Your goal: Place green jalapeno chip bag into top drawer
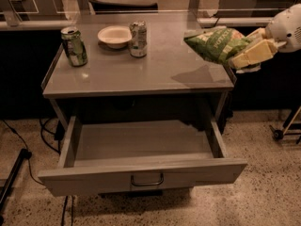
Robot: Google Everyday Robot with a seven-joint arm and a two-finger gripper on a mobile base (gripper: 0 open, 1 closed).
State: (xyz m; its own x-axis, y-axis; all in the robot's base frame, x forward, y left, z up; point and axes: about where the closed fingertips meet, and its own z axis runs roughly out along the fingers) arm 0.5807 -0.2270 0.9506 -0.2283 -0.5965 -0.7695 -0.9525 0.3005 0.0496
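Camera view: the gripper (241, 55) is clenched on the green jalapeno chip bag (212, 44), held in the air over the table's (155, 74) right edge; below, the top drawer (94, 178) stands pulled open; two cans (74, 46) and a white bowl (114, 35) sit at the back left.

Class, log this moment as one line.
gripper: shut on green jalapeno chip bag, over right edge of table | top drawer: open, bag not inside
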